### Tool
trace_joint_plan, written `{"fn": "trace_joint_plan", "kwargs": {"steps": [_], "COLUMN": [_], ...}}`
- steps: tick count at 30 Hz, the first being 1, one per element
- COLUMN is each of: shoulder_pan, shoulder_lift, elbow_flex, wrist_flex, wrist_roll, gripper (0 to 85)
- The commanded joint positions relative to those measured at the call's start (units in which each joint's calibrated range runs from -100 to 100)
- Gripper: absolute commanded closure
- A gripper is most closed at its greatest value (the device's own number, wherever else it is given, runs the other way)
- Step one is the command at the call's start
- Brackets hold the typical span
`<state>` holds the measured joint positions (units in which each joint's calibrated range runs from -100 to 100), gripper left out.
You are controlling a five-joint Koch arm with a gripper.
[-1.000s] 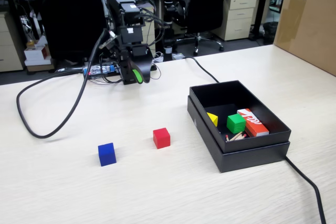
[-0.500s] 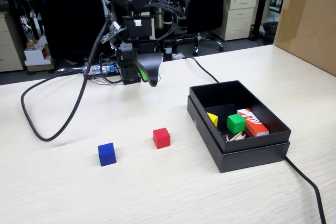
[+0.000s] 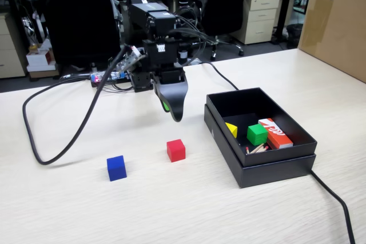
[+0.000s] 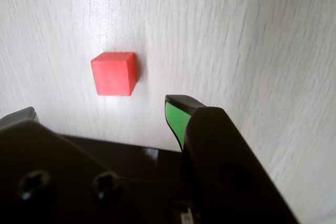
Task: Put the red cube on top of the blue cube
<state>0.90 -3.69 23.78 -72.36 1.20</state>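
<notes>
Right now the gripper [image 3: 173, 108] is hanging in the air above the pale wooden table [image 3: 171, 210], pointing down, and in the fixed view it is sitting a little farther back than the red cube [image 3: 176, 150], not touching it. The wrist view is showing its jaws spread wide: one green-lined finger [image 4: 176, 119] is standing right of centre and the other tip is just peeking in at the left edge, with nothing between them. In that view the red cube [image 4: 114, 73] is lying on the table ahead of the gap, slightly left of the right finger.

In the fixed view the red cube is resting flat near the middle of the table. The blue cube [image 3: 116, 168] is sitting to its left and slightly nearer the camera, clearly apart from it. To the right a black box [image 3: 274, 164] is standing open, holding a green cube [image 3: 257, 134], a yellow piece [image 3: 231, 129] and an orange-red box with white markings [image 3: 275, 132]. A thick black cable [image 3: 63, 141] is looping across the left side of the table.
</notes>
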Motion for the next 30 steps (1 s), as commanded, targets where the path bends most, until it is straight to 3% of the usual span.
{"fn": "trace_joint_plan", "kwargs": {"steps": [1, 22, 30], "shoulder_pan": [-0.2, -0.1, -0.1], "shoulder_lift": [5.01, 23.25, 26.58], "elbow_flex": [6.68, 13.21, 15.48], "wrist_flex": [-0.08, 2.68, 2.68], "wrist_roll": [-0.05, 0.29, 0.24], "gripper": [38.2, 38.3, 42.3]}}
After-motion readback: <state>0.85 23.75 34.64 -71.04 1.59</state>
